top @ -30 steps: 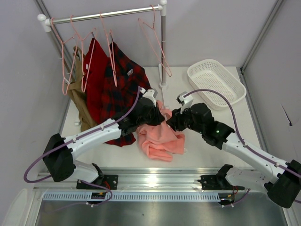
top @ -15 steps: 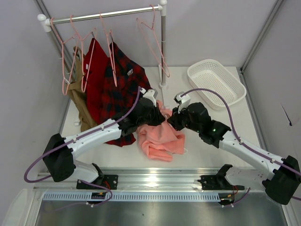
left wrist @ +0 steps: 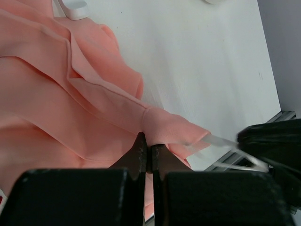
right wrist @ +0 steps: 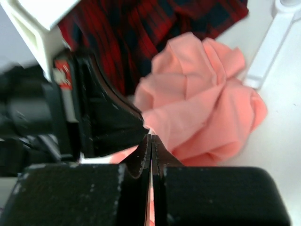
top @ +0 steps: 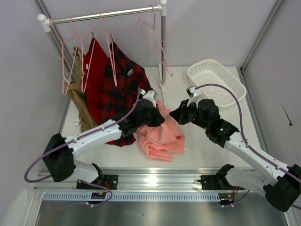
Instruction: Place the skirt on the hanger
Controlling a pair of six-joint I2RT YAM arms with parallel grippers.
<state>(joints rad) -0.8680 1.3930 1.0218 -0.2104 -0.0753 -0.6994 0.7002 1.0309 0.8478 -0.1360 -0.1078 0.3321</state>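
Observation:
The salmon-pink skirt (top: 162, 139) lies crumpled on the table between both arms. My left gripper (top: 159, 115) is shut on a fold of the skirt (left wrist: 70, 94), with the jaws (left wrist: 146, 143) pinching the fold's edge. My right gripper (top: 173, 115) is shut right beside it; its tips (right wrist: 151, 139) are just off the cloth (right wrist: 207, 103). In the left wrist view a thin pale strip runs from the fold to the right gripper. An empty pale-pink hanger (top: 157, 44) hangs at the right end of the rail, above and behind both grippers.
The white rail (top: 103, 15) carries several more pink hangers (top: 70, 47), a red garment (top: 96, 70), a plaid shirt (top: 120, 89) and a tan garment (top: 80, 106). Its post (top: 163, 47) stands just behind the skirt. A white basket (top: 216, 82) sits at the back right.
My right gripper has risen and shut, still right beside the skirt. The left gripper has held still on the skirt. The right-hand hanger swings slightly.

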